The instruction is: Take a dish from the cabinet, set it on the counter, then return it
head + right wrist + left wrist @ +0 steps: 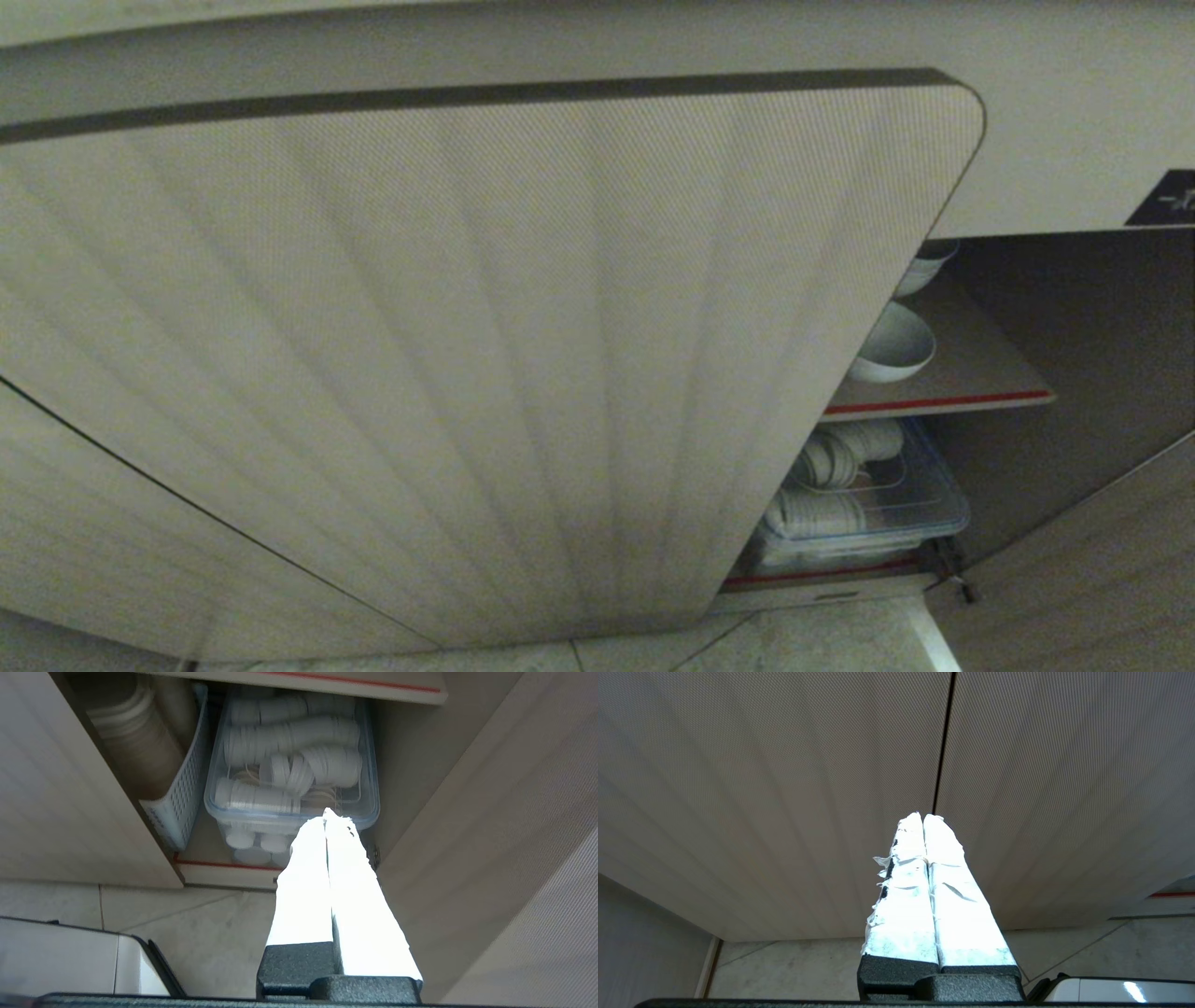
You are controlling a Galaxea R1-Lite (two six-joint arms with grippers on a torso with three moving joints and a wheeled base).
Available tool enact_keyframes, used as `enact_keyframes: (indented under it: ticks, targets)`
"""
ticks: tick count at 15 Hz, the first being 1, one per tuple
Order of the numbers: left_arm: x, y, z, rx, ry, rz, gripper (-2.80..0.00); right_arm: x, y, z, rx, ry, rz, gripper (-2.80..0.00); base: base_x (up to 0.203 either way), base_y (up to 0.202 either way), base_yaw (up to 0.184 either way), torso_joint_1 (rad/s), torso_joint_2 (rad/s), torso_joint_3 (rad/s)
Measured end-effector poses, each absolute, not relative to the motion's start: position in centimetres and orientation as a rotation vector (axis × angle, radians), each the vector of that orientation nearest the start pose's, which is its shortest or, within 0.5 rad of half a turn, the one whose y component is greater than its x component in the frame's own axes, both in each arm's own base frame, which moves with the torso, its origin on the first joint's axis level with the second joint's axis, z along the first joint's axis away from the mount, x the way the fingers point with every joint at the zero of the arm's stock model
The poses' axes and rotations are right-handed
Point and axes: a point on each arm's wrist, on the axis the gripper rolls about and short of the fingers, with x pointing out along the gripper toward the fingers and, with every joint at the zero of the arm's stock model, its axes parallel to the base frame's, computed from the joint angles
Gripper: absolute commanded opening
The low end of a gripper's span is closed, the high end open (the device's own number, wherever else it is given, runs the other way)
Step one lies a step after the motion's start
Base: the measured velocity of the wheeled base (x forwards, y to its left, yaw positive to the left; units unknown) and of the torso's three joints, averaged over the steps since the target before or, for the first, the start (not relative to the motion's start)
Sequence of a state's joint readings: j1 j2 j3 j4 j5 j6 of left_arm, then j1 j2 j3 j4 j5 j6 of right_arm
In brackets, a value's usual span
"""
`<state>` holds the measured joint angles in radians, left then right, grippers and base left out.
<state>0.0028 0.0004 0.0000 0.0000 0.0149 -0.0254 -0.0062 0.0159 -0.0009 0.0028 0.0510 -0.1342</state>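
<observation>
R tool (326,814): taped white fingers pressed together, nothing between them, tips pointing into the open lower bay of the cabinet (485,355). Just past the tips, a clear plastic bin (369,788) packed w/ stacked white lids or cups lying on their sides. Beside the bin, a white perforated basket (180,798) holding a beige ribbed stack. Red-edged base strip under both. Pale floor tiles (205,933) below the tool; a white body panel (60,961) of the robot at the frame edge.

L tool (923,817): fingers also closed tight, empty, tape frayed on one side. Faces the fluted beige door fronts, the seam between two doors running straight ahead of the tips. Apart from the doors, not touching.

Head view: neither arm in frame. Big fluted door shut, fills most of view. Behind its edge, brown shelf (971,373) w/ red front edge. Dish (893,345), white bowl, sits upright on that shelf, partly hidden by the door. Another bowl (926,264) farther back, mostly hidden. Clear bin on the level below. Worktop (1074,112) front above the opening; small black label (1165,198) at right.
</observation>
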Motion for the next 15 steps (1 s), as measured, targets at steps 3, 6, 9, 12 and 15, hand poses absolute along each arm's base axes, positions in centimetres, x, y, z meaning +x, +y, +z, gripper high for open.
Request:
enact_keyframes:
  ticks: [3,6,9,12,15]
  targets:
    - [-2.28,0.03,7.55,-0.025,0.0,0.018,-2.8,-2.28,0.13,7.54,-0.133,0.002,0.046,-2.8,0.0,0.0,0.0,0.0,0.0,0.0]
    - [-2.28,0.03,7.55,-0.026,0.0,0.018,-2.8,-2.3,0.13,7.53,-0.132,0.0,0.045,-2.8,0.0,0.0,0.0,0.0,0.0,0.0]
    - [-2.28,0.03,7.55,-0.026,0.0,0.018,-2.8,-2.3,0.13,7.53,-0.132,-0.001,0.045,-2.8,0.0,0.0,0.0,0.0,0.0,0.0]
    - [-2.28,0.03,7.56,-0.028,-0.001,0.018,-2.8,-2.3,0.13,7.53,-0.132,0.0,0.045,-2.8,0.0,0.0,0.0,0.0,0.0,0.0]
    - [-2.28,0.03,7.56,-0.028,-0.001,0.018,-2.8,-2.3,0.13,7.51,-0.132,0.0,0.046,-2.8,0.0,0.0,0.0,0.0,0.0,0.0]
